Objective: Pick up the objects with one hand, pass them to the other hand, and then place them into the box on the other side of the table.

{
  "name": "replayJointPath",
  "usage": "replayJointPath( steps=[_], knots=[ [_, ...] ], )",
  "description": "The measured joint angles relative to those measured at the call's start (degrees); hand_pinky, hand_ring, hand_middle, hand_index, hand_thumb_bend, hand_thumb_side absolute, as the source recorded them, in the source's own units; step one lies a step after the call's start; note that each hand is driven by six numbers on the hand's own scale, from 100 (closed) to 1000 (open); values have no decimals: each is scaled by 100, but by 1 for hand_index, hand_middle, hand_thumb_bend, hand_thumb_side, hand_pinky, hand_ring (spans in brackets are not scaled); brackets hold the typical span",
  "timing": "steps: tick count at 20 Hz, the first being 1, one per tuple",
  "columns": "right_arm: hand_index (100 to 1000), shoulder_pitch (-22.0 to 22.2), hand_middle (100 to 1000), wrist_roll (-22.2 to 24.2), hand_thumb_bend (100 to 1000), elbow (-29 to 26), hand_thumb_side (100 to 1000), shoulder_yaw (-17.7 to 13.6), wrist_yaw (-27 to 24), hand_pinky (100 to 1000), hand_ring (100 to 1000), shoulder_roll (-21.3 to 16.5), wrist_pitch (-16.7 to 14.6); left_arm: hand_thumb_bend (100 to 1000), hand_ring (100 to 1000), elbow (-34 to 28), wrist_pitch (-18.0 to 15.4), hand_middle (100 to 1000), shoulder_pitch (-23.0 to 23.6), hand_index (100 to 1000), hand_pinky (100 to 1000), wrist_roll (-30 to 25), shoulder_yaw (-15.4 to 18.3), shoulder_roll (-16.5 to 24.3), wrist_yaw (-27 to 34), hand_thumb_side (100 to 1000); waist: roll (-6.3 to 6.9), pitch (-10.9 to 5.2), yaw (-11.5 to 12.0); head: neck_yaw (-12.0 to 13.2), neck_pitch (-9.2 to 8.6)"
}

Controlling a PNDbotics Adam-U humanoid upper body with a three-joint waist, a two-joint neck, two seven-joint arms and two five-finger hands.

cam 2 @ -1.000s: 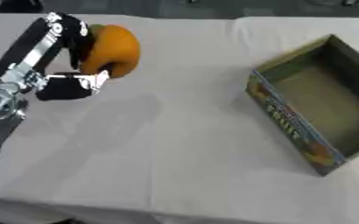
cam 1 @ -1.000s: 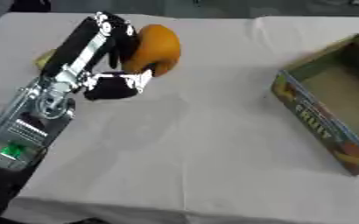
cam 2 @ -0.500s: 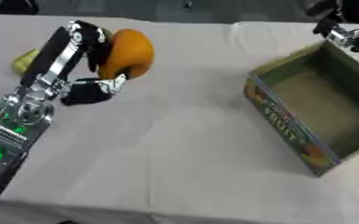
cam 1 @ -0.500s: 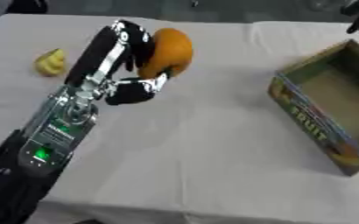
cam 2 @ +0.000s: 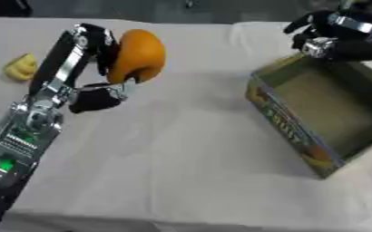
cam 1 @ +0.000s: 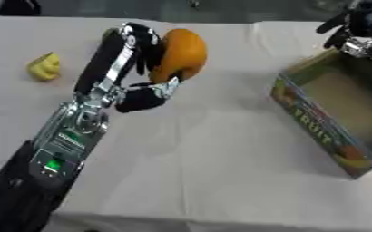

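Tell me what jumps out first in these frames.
The orange stands out most, held up off the white tablecloth in the curled left hand at upper left. Next is the open cardboard box on the right, with the right hand hanging over its far corner. A small yellow object sits alone near the far left edge.

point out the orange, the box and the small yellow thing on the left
orange [cam 1: 181, 55], left eye view, on its front skin
box [cam 2: 288, 122], right eye view, on its printed near wall
small yellow thing [cam 1: 45, 66], left eye view, on its middle
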Motion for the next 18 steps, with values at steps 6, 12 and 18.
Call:
replayJointPath(
  steps=[6,12,18],
  knots=[
    [830,-285,841,40,100,167,646,32,116,845,728,196,-22,100,351,49,-199,342,-117,427,298,-20,-68,-223,96,128,0,0,143,-189,0],
    [831,-467,837,106,100,358,679,33,193,845,722,393,-37,100,351,62,-340,342,-256,427,299,-73,-124,-440,123,134,0,7,255,-268,0],
    [829,-601,830,217,100,416,681,31,196,845,718,524,-74,100,351,79,-459,342,-390,427,299,-125,-193,-658,149,142,0,8,338,-317,0]
  ],
)
